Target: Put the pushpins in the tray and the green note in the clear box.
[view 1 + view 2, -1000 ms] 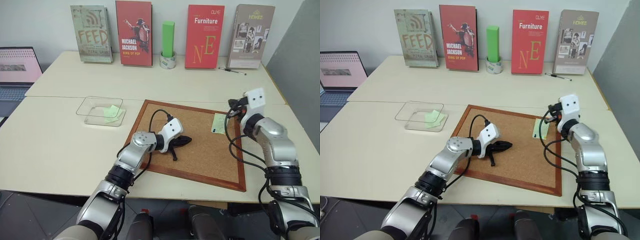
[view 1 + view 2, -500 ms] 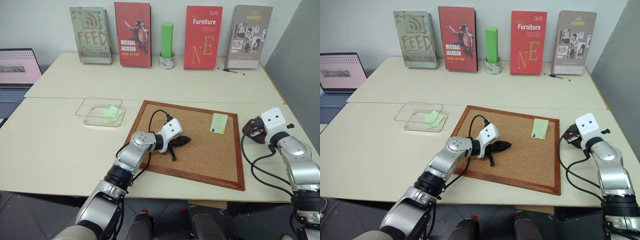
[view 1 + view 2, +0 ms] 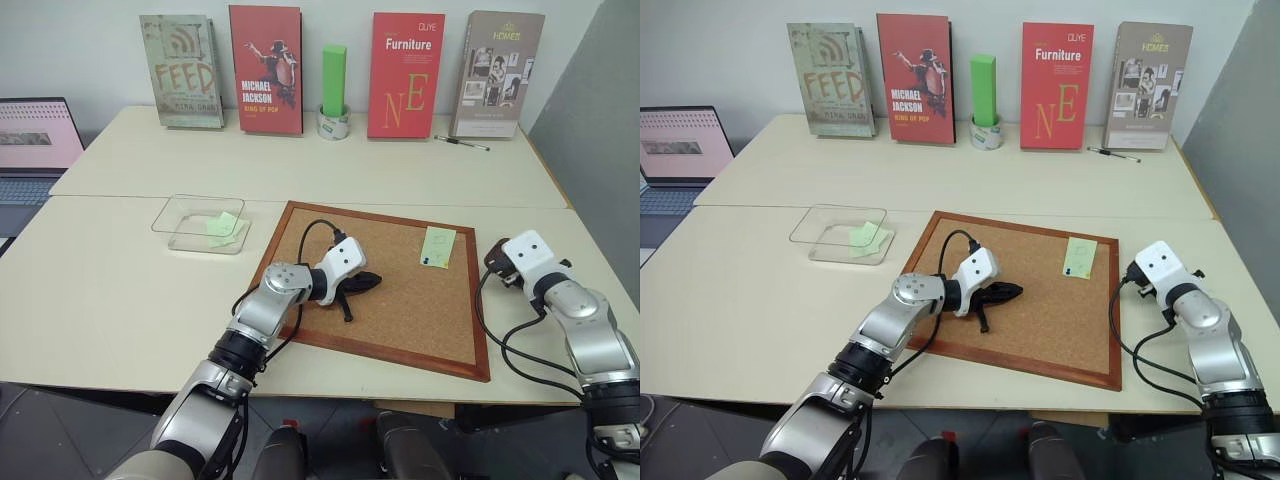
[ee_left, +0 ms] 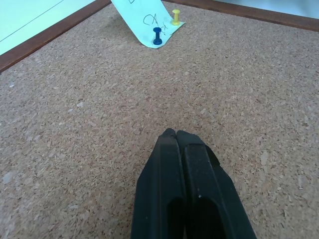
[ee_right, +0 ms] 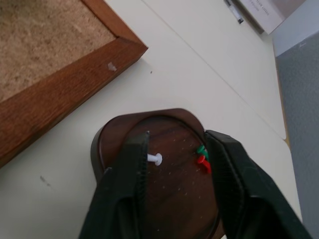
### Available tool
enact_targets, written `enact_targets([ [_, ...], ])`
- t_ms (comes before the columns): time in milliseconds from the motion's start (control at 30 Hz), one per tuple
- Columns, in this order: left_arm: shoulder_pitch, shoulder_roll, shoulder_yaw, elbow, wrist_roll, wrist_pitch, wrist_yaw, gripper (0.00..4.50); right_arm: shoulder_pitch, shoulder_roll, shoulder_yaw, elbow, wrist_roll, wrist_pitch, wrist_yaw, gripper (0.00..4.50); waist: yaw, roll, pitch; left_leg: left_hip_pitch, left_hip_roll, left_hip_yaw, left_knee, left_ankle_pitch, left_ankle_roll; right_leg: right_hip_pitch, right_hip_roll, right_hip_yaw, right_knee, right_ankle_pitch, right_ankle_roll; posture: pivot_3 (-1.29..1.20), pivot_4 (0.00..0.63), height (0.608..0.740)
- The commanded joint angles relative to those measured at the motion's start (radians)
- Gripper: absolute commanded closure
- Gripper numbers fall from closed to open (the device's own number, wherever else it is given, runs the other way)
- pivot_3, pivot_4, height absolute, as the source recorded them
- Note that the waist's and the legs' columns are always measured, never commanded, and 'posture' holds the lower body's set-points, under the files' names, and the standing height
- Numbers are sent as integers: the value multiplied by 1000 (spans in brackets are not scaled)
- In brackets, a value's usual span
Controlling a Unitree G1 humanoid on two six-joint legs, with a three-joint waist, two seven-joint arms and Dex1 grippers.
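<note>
A pale green note (image 3: 438, 246) lies on the corkboard (image 3: 400, 310) near its far right corner, held by a blue pushpin (image 4: 157, 36) and a yellow pushpin (image 4: 176, 17). My left gripper (image 3: 365, 282) rests shut on the cork at the board's middle, nothing in it. Off the board's right edge my right gripper (image 5: 178, 137) stands open over the dark brown tray (image 5: 114, 129), its fingers either side of the dish. In the tray lie a white pushpin (image 5: 154, 159), a green one (image 5: 201, 150) and a red one (image 5: 201, 160). The clear box (image 3: 175, 215) at left holds another green note (image 3: 224, 224).
Books (image 3: 266, 66) stand along the far edge with a bright green block (image 3: 335, 78) in a tape roll between them. A pen (image 3: 462, 142) lies at the far right. A laptop (image 3: 35, 140) sits at the far left. The table's right edge is close to the tray.
My right gripper has moved from beside the note off the board's right edge and down over the tray, and its jaws have opened. The left arm has not moved.
</note>
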Motion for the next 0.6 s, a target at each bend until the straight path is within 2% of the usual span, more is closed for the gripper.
enact_targets([
  [33, 1, 8, -12, 10, 22, 6, 3, 4500, -4, -15, -59, -82, 13, -1, -10, 2058, 0, 0, 0, 0, 0, 0, 0, 0, 0, 0, 0, 0, 0, 0, 0, 0, 150, 740],
  [167, -5, 8, -8, 24, 24, 0, 9, 4500, 17, 59, -151, -238, 161, 74, 18, 2058, -1, 0, 0, 0, 0, 0, 0, 0, 0, 0, 0, 0, 0, 0, 0, 0, 150, 740],
  [267, -6, 9, -8, 27, 25, -3, 11, 4500, 73, 122, -169, -343, 269, 153, 60, 2058, -1, 0, 0, 1, 0, -1, 0, 0, 0, 1, 0, -1, 0, 0, 0, 0, 150, 740],
  [467, -14, 9, -7, 40, 26, -11, 14, 4500, 132, 254, -144, -395, 338, 191, 24, 2058, -2, 0, 0, 2, 0, -1, 0, 0, 0, 3, 0, 0, -1, 0, 0, 0, 150, 740],
  [600, -17, 6, -7, 46, 25, -15, 18, 4500, 119, 291, -108, -365, 329, 176, 12, 2058, -3, 0, 0, 3, 0, -1, 0, 0, 0, 3, 0, 0, -1, -1, -1, 0, 150, 740],
])
